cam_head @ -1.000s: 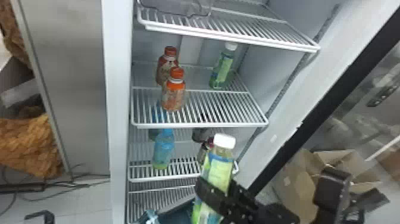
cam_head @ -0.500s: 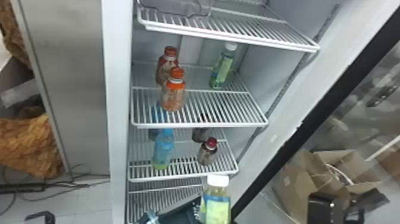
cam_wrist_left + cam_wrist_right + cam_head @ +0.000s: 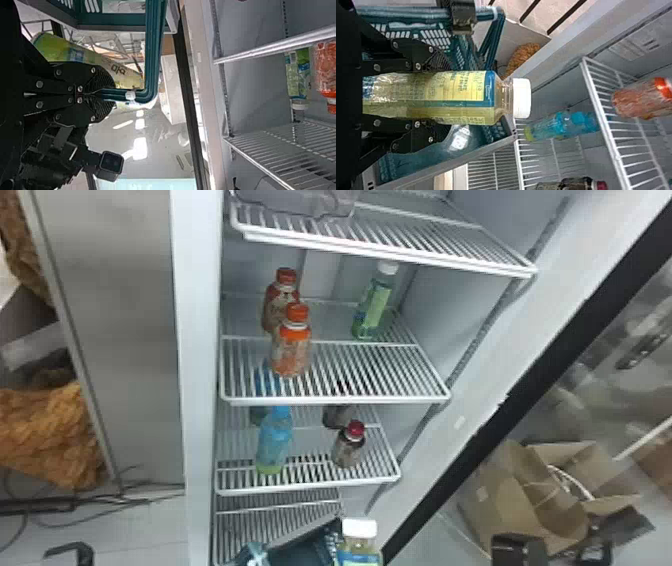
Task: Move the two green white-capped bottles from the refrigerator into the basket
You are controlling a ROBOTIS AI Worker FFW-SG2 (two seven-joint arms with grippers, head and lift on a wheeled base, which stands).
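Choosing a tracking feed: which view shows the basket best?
Right wrist view: basket is large, rim and inside visible. Head view: part at the bottom edge. Left wrist view: handle and part of a side.

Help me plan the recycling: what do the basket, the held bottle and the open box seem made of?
Basket: probably rigid plastic, slightly glossy, with slots through its green walls.
Bottle: likely clear, shiny plastic, since pale liquid shows through below the cap; glass isn't ruled out.
Box: seemingly matte cardboard, brown with flat, spread flaps.
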